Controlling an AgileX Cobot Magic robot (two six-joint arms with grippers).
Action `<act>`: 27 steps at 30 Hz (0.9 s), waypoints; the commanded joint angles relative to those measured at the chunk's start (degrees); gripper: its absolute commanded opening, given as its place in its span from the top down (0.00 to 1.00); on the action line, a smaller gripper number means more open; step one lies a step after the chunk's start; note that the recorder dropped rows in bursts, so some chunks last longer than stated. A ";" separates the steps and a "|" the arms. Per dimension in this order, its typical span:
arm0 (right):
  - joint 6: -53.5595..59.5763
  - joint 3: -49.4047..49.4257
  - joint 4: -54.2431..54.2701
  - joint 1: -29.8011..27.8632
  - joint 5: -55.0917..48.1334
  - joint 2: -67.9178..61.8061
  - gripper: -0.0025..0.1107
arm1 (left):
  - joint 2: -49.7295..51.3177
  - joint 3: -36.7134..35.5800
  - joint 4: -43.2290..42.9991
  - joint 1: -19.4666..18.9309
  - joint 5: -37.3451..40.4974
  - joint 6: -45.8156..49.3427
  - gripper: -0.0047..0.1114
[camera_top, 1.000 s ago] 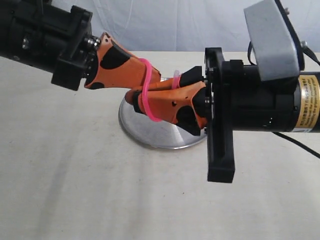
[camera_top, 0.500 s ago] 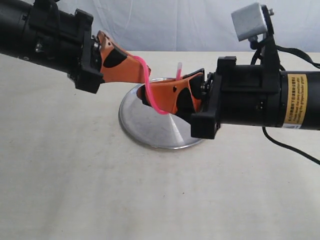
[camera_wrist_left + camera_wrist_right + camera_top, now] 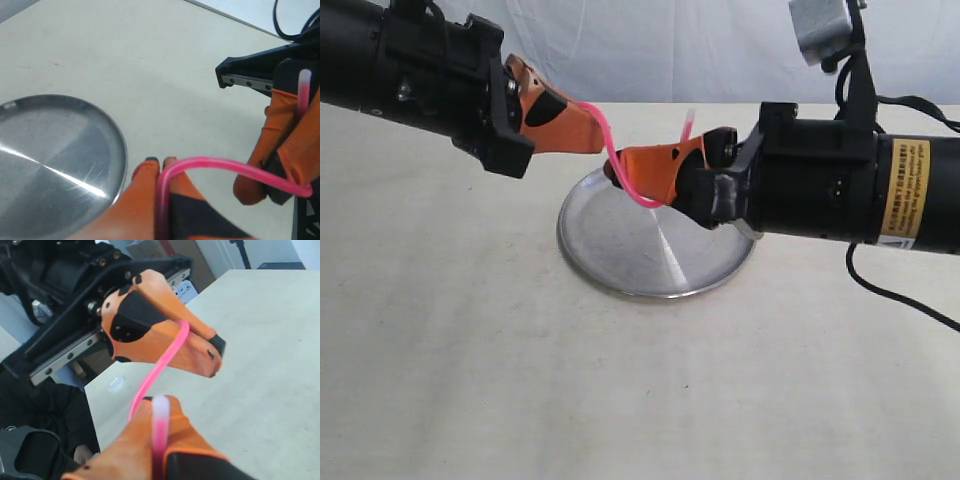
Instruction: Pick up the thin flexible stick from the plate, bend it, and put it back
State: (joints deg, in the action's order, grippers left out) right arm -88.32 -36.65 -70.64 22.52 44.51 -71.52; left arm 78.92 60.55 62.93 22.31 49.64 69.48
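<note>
Exterior view: my left gripper (image 3: pixel 588 128) and right gripper (image 3: pixel 622 168) are each clamped shut on the stick (image 3: pixel 608 145), which is bowed between them above the plate (image 3: pixel 640 258). The bend looks made. Laying it back remains.

Pale off-white worktop (image 3: pixel 470 380), matte, faintly textured, filling the exterior view up to a light backdrop (image 3: pixel 670 50) at the rear. Round shiny steel plate (image 3: pixel 620 262) lying flat directly on it, near the middle and toward the rear. Low raised rim, brushed face, bright streaks of glare. Thin black cable (image 3: pixel 910 298) over the right edge, contact with the worktop unclear.
</note>
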 commanded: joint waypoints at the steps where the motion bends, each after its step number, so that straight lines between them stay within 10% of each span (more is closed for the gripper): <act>1: -1.56 0.35 -3.04 0.98 2.67 0.41 0.99 | 0.76 0.49 0.16 -0.70 -8.47 -1.77 0.96; 27: -8.22 0.35 -2.27 0.98 -13.73 -0.85 0.99 | 9.28 0.49 -7.65 -0.48 -9.33 -7.92 0.96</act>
State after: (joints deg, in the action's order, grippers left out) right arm -96.53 -36.65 -70.97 23.21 31.50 -72.67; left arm 87.11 60.55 55.51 22.31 45.81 62.57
